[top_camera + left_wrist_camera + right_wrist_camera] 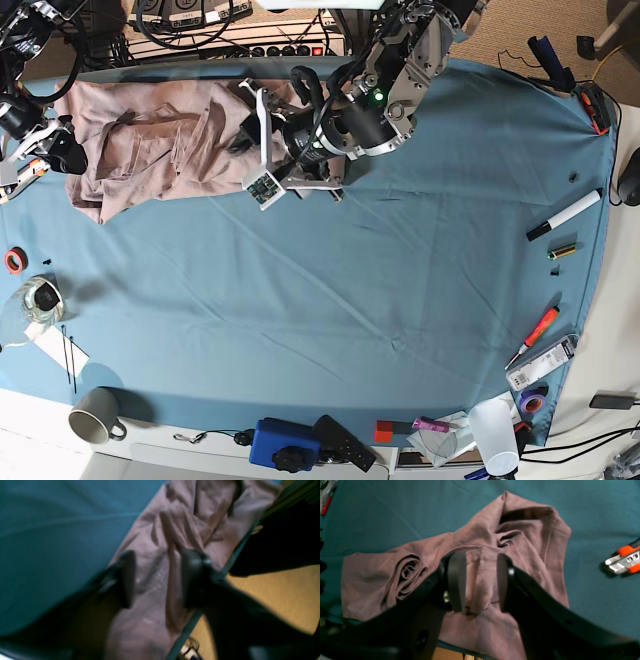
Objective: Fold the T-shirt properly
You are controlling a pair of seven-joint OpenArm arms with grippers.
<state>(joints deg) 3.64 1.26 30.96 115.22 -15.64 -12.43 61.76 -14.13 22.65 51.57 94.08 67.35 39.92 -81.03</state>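
The T-shirt, dusty pink and badly wrinkled, lies bunched at the far left of the table on the teal cloth. My left gripper hovers open over the T-shirt, a raised fold running between its black fingers; this view is blurred. In the base view the left gripper is at the shirt's right end. My right gripper also stands part open well above the T-shirt, with a band of fabric showing between its pads. The right gripper sits at the shirt's left end.
An orange and silver tool lies on the cloth beside the shirt. The table edge runs close along the shirt, with floor beyond. A marker, a mug, a glass and small tools line the rims.
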